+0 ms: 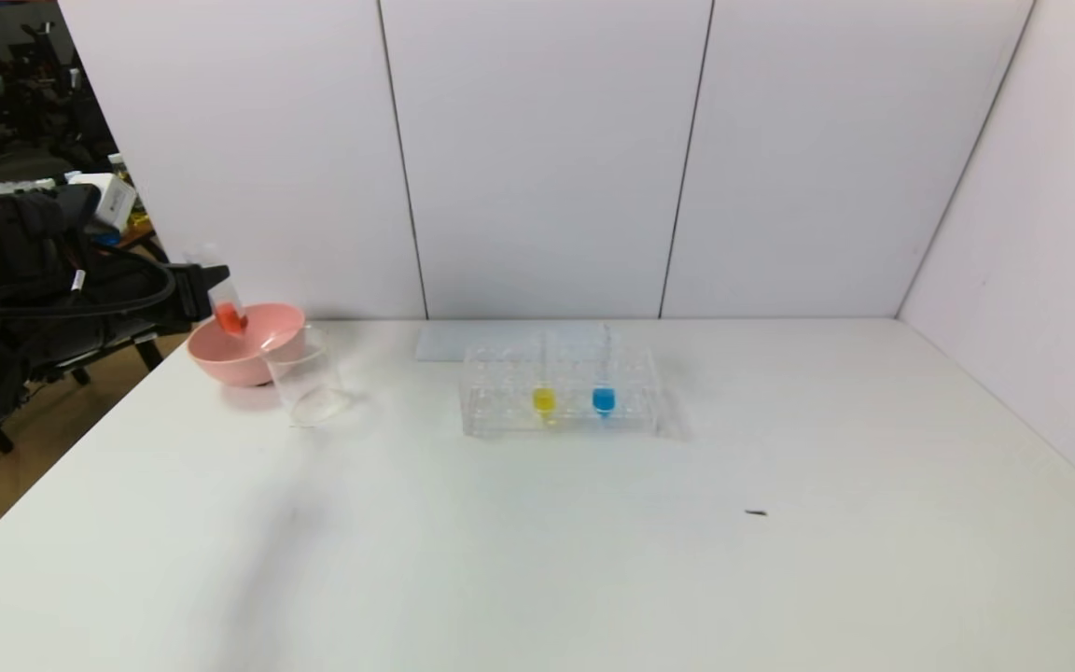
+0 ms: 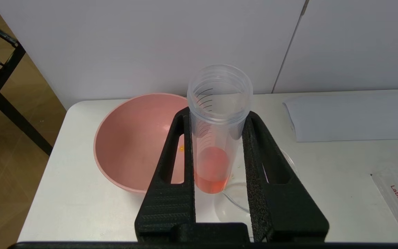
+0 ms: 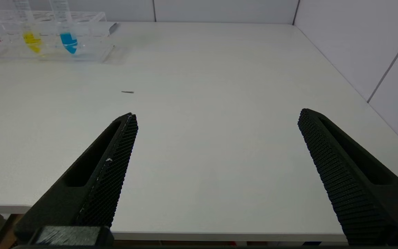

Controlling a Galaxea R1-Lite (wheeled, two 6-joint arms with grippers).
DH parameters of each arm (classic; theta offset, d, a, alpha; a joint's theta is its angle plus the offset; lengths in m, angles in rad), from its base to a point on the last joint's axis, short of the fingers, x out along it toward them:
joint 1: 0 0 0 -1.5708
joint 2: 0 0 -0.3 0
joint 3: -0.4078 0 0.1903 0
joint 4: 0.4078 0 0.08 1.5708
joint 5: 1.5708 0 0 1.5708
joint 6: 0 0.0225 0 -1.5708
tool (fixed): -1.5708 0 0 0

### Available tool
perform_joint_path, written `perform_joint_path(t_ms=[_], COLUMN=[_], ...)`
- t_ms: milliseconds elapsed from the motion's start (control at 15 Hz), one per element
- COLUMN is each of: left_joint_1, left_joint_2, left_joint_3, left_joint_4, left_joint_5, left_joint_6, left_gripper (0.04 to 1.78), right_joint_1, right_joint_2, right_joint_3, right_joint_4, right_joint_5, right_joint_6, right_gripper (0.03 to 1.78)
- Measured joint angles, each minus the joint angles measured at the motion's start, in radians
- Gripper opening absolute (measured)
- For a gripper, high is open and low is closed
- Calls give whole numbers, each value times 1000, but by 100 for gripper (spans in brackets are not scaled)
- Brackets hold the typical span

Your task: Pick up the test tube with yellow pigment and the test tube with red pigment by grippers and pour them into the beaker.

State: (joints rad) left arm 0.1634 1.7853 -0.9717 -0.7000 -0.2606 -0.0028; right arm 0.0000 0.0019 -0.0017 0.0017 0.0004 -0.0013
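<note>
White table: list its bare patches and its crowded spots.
Bare: the white table in front of the clear plastic tube rack, and rightward to the white wall panel. Crowded: the far-left corner, where the pink bowl and clear glass beaker touch, under the left end effector clamping the red-pigment tube.

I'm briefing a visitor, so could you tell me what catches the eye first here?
The left gripper holds the red tube above the pink bowl and beaker at the table's left. Mid-table, yellow and blue tubes stand in a clear rack.
</note>
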Motion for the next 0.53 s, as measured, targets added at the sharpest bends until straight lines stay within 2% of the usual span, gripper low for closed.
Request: perform_joint_path(t_ms=[533], left_joint_1=[4], left_joint_2=[36], left_joint_3=[-26], left_joint_4=[1], left_joint_5=[-1], left_joint_6=[19], left_gripper=[44], right_joint_1=[0], right_joint_2=[0], right_joint_3=[0], right_joint_4=[0], right_joint_5=[0], right_joint_6=[0], right_gripper=[170])
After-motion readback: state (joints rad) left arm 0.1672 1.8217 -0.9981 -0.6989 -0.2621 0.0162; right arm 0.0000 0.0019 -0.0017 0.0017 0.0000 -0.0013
